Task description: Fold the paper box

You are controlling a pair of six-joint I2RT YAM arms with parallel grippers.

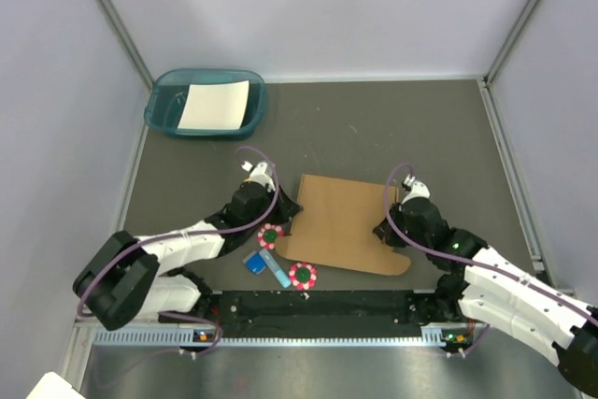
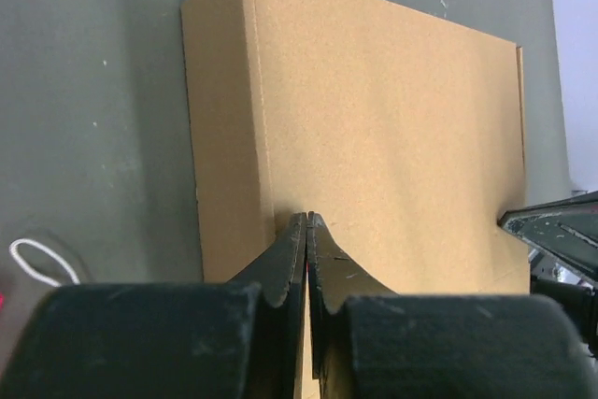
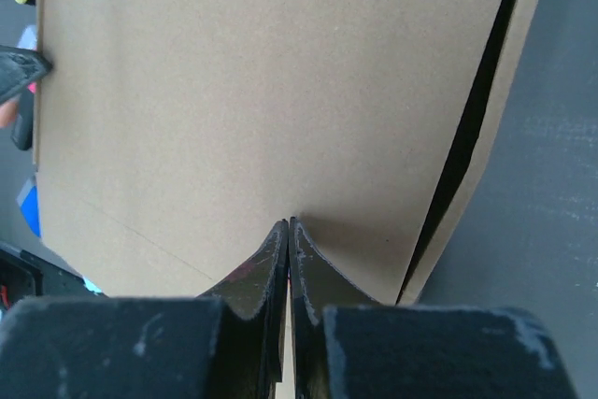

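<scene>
Box [image 1: 341, 221] flat on the dark tabletop [image 1: 420, 128], roughly midway between the two arms and nearer the front edge than the back. Brown corrugated board, mostly one broad panel, with a rounded tab at the near right corner. From the left wrist: a narrow strip along the box's left side, set off from the panel by a straight crease. From the right wrist: a dark gap between the main panel and a narrow strip on its right.

Left tool [image 1: 286, 210] at the box's left edge, reaching in from the left arm. Fingers shut, with a sliver of brown board visible between them, tips ending on the panel just beside the crease.

Right tool [image 1: 387, 231] at the box's right edge, opposite the left one. Fingers pressed together, tips against the panel. Board pinched between them or not: cannot tell.

Teal tray [image 1: 161, 111] at the far left corner, well apart from the box, with a white sheet [image 1: 215, 105] lying inside.

Near the left arm, a cluster of small things: a red-and-green disc [image 1: 271, 235] just beside the box's left edge, a second disc [image 1: 302, 275] just off its near edge, and a blue piece [image 1: 254, 263] and a pale blue stick [image 1: 281, 275] between the two.
</scene>
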